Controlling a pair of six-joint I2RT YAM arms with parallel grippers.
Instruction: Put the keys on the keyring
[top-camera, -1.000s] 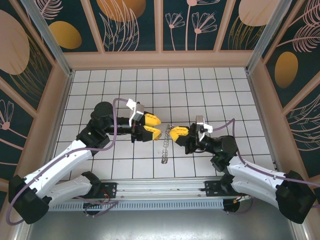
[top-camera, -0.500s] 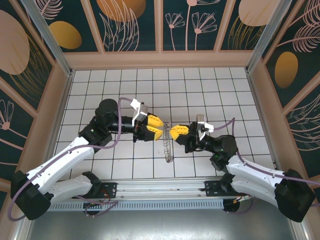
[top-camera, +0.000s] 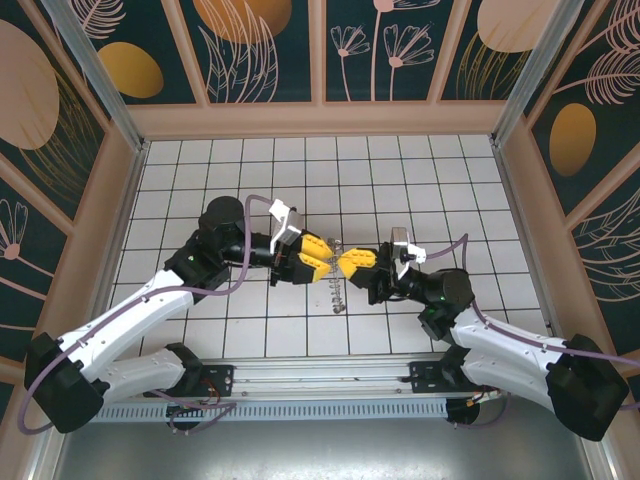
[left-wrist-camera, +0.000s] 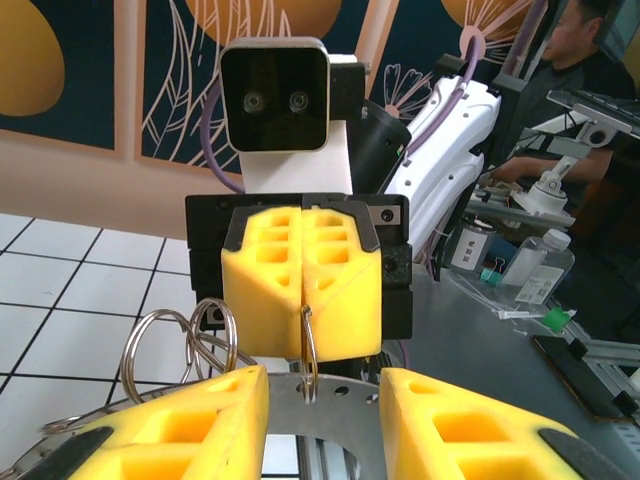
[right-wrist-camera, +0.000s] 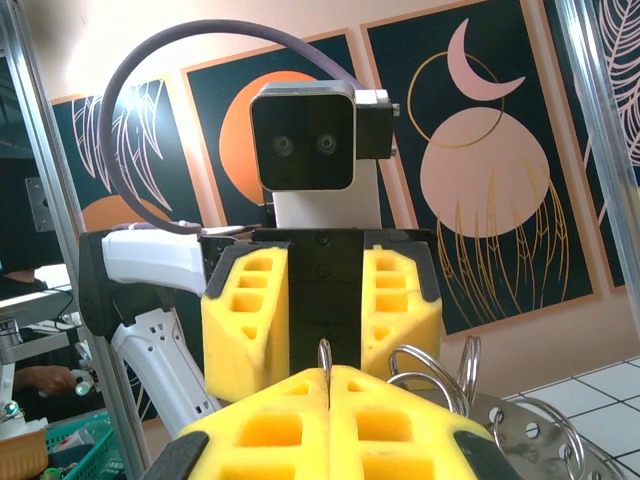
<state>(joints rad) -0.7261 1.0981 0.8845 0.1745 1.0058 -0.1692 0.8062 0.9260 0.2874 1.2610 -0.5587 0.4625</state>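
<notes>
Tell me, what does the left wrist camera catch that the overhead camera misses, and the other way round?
Left wrist: the right arm's jaws shut on a thin ring, and a man at a bench behind. Overhead: the rail the arms are bolted to. Both: the yellow jaws nose to nose, linked rings beside them.

Left gripper (top-camera: 322, 256) and right gripper (top-camera: 347, 266): yellow fingers; keyring (top-camera: 336, 291) silver-grey. Floor (top-camera: 400, 170) white tiles, dark grid. Walls (top-camera: 400, 50) dark teal, tan botanical print.

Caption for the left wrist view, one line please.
Right gripper clamps a thin metal ring between the left gripper's open jaws; more rings dangle alongside.
</notes>
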